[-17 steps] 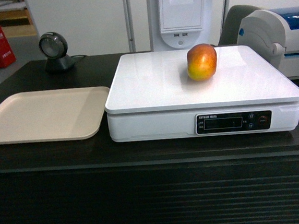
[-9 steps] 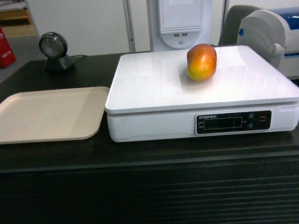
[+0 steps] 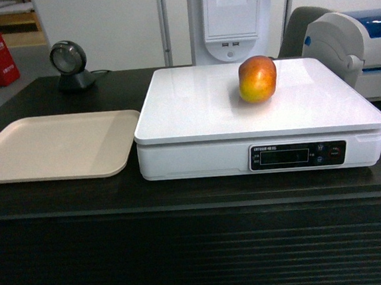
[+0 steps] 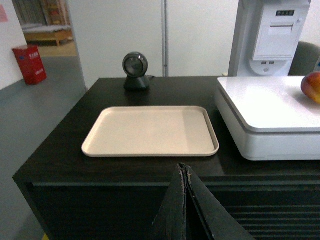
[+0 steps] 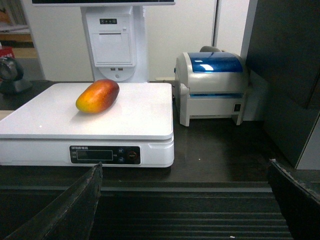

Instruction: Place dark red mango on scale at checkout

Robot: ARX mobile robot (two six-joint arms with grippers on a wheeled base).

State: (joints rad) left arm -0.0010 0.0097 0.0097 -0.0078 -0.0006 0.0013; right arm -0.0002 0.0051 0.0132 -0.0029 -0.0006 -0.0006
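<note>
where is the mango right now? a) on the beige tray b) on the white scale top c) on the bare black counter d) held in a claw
b, the mango lies on the flat white top of the scale, with no claw touching it, while the beige tray beside the scale has nothing on it.

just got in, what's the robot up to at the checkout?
Nothing is being handled right now. The dark red and orange-yellow mango lies on the white platform scale on the black checkout counter. The left gripper is shut and empty, in front of the counter near the bare beige tray. The right gripper is open, back from the scale.
</note>
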